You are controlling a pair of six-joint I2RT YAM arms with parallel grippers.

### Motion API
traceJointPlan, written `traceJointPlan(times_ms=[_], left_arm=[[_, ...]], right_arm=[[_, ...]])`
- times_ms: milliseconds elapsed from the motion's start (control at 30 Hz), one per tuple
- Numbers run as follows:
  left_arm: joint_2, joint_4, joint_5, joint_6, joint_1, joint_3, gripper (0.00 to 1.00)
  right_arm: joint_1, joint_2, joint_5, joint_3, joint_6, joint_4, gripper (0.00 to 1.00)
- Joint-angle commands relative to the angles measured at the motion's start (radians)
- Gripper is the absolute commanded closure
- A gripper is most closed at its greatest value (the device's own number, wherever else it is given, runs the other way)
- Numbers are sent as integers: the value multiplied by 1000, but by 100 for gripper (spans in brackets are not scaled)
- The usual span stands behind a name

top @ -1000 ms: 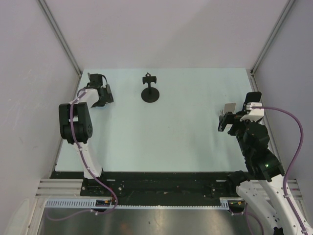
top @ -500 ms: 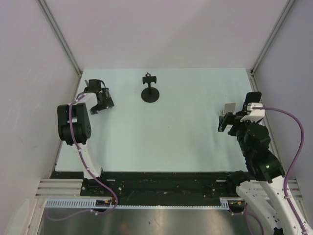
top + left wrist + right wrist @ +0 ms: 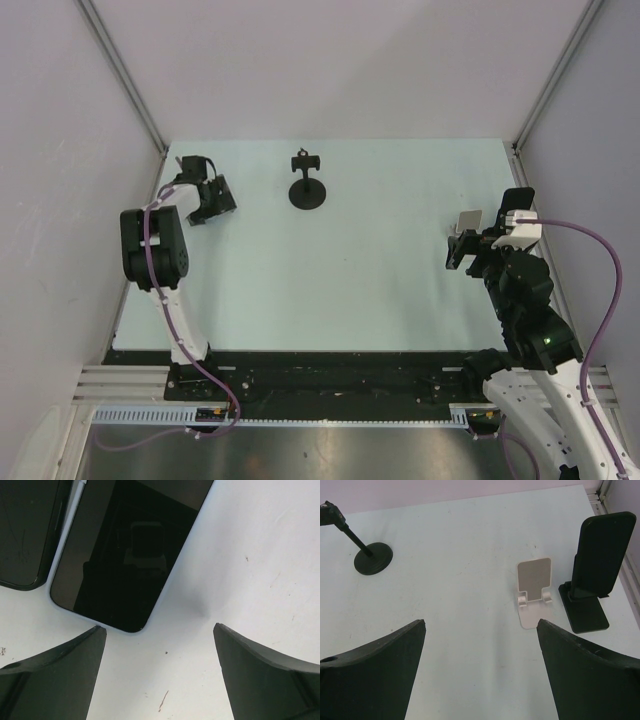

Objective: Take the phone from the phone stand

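Right wrist view gives us the phone (image 3: 604,545) leaning upright in its black phone stand (image 3: 585,614) by the right edge of the table (image 3: 460,580), cradle carrying it. Our right gripper (image 3: 481,630) hangs released, short of it. An empty pale stand (image 3: 535,592) just beside crowds the approach. Our left gripper (image 3: 159,630), also released, hovers over a flat dark phone (image 3: 127,550) and a second phone (image 3: 25,530). A round-base holder (image 3: 372,557) stands well apart.

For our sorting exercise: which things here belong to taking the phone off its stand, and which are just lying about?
Job in hand:
upright phone
black stand under it
right gripper, open

Lying about:
empty white stand
round-base holder
flat phone
second flat phone
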Motion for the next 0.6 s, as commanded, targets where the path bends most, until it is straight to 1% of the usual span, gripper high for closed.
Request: traceJointPlan(times_ms=[0, 367, 500, 567], left_arm=[[16, 16, 45, -25, -3, 46, 7], [26, 15, 46, -24, -10, 76, 7], [22, 15, 48, -23, -8, 70, 5], [-7, 16, 46, -23, -8, 49, 4]], right_arm=[[-1, -2, 8, 2, -4, 34, 1], [-3, -4, 8, 1, -4, 33, 1], [-3, -2, 4, 2, -4, 34, 1], [-1, 1, -5, 2, -2, 36, 1]])
